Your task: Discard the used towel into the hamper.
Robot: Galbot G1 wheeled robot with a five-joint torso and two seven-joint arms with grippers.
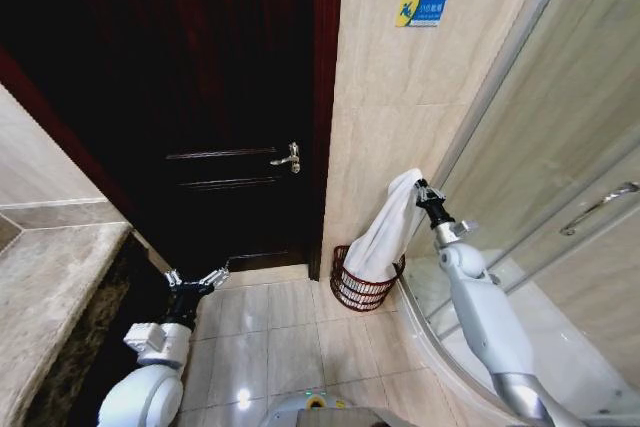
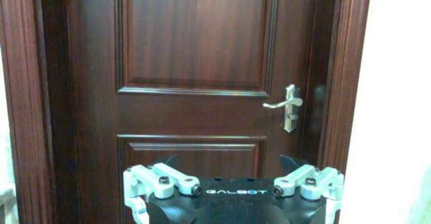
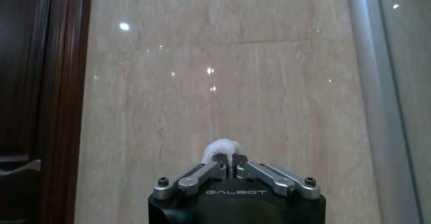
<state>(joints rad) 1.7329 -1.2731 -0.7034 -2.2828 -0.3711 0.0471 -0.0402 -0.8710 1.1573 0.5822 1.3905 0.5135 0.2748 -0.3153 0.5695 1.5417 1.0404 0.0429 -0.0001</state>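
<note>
Dangling from the raised right hand (image 1: 424, 190), pinched tight: white towel (image 1: 385, 232) over the hamper (image 1: 362, 287).

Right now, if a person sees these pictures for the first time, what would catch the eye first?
Most striking is the white towel, hanging from the right hand, which is shut on its top corner, against the beige tiled wall; its lower end drops into the dark reddish hamper on the floor by the shower glass. Next comes the big dark wooden door with its silver handle. The left hand is open, low before that door.
</note>
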